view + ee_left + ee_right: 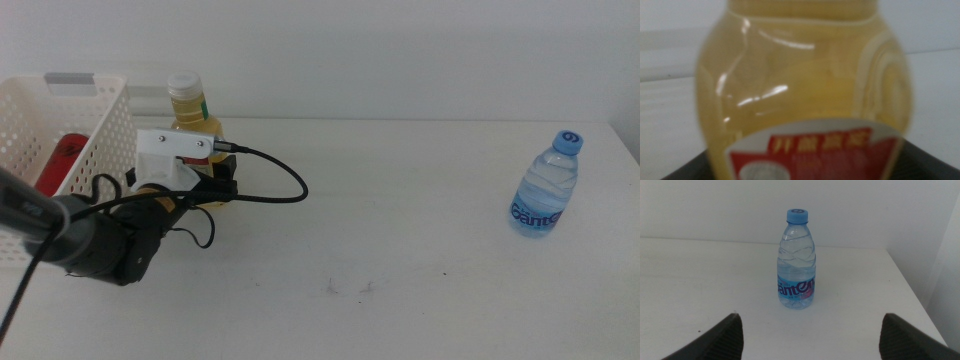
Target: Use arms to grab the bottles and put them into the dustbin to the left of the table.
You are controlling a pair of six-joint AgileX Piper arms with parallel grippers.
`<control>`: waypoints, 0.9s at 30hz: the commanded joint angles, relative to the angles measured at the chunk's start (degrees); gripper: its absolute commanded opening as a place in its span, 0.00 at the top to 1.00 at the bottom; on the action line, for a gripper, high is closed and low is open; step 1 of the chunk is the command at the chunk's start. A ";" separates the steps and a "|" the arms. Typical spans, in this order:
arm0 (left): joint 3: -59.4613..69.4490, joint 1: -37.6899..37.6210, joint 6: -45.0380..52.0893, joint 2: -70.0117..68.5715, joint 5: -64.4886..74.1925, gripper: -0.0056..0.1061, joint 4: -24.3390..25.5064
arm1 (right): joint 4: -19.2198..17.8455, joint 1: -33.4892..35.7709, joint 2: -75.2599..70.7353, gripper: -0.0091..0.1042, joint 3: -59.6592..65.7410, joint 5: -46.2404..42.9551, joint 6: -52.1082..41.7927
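A: Starting big: how far along?

B: Roughly a third, going by the white table (pixel 400 250) and the basket. One of three inside, one in hand, one untouched.

A: Inside the dustbin (pixel 90 130) at the table's left edge?

B: Something red, low against the near wall. Most likely the cola can (pixel 62 160), though mostly hidden by the perforated side. Counted as done.

A: And the left arm (pixel 90 245)?

B: Stretched in from the left, just beside the dustbin, reaching the juice bottle (pixel 190 105). Left fingers (pixel 932 162) clamped on its lower body, one against each side, by the look of the wrist view. Bottle upright, yellow, white cap on top. Hard to say whether lifted or resting on the table; base hidden behind the arm.

A: Left to do there?

B: Lift, carry over the rim, release. Short trip, judging by how near the dustbin stands.

A: Then the smallest?

B: Water bottle (pixel 545 190), upright near the table's far right edge, well apart from everything else. Not yet grasped. Right fingers (pixel 715 340) spread wide apart, empty, aimed at it from some way off; right arm itself out of the middle view. Longest haul of the three, probably.
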 commanded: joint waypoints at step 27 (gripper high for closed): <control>-8.93 -3.71 -16.13 -42.55 75.75 0.96 11.06 | -0.31 -0.44 -0.27 0.15 0.20 -0.50 -0.11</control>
